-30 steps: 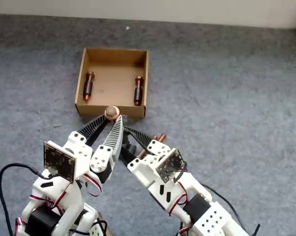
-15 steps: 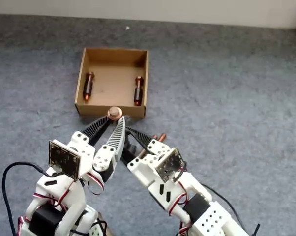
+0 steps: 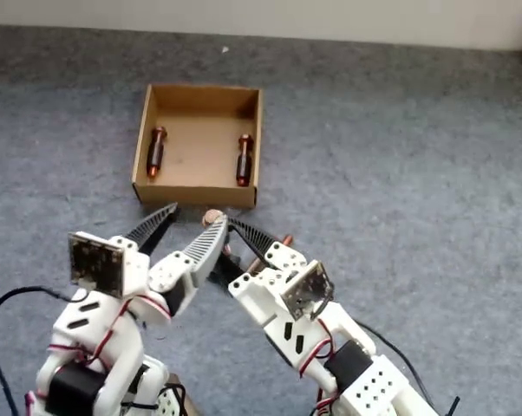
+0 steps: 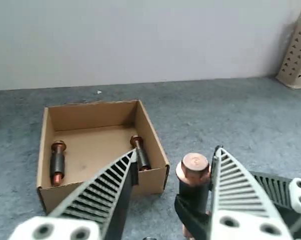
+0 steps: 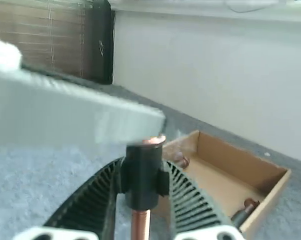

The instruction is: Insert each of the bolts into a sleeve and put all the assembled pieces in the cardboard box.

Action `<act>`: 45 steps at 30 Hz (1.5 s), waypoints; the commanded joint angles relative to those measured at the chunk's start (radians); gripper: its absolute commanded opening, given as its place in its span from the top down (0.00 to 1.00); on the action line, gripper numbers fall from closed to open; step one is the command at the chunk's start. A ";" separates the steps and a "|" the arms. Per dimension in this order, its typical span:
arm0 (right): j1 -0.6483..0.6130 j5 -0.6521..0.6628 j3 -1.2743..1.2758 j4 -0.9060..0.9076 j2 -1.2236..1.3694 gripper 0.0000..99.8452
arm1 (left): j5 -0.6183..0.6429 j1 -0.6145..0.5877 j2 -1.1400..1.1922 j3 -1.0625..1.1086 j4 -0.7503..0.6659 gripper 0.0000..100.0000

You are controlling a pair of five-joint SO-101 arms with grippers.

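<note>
High view: right tool (image 3: 225,237) grips upright sleeved bolt (image 3: 212,217) near cardboard box (image 3: 197,196).

Clearance at box: front approach crowded, interior part open.
The cardboard box (image 3: 195,196) is open-topped. One assembled piece (image 3: 156,152) lies along its left wall and a second piece (image 3: 244,159) along its right, with bare floor between. Just before the front wall, the spread left gripper (image 3: 196,217) and the right gripper (image 5: 142,167), clamping an upright sleeved bolt (image 3: 212,217), block entry.
</note>
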 commanded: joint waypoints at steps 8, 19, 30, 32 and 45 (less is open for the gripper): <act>0.206 -0.012 0.128 0.249 -0.018 1.00 | -0.252 -0.199 -0.007 -0.076 0.193 0.76; 0.236 -0.166 -0.073 0.486 -0.010 1.00 | -0.256 -0.400 -0.008 0.205 0.192 0.76; 0.234 -0.160 -0.395 0.536 0.259 1.00 | -0.256 -0.404 -0.008 0.415 0.106 0.76; 0.232 -0.164 -0.504 0.536 0.398 1.00 | -0.256 -0.401 -0.007 0.417 0.101 0.76; 0.249 -0.161 -1.147 0.533 1.145 1.00 | -0.351 -0.397 -0.007 0.432 0.098 0.90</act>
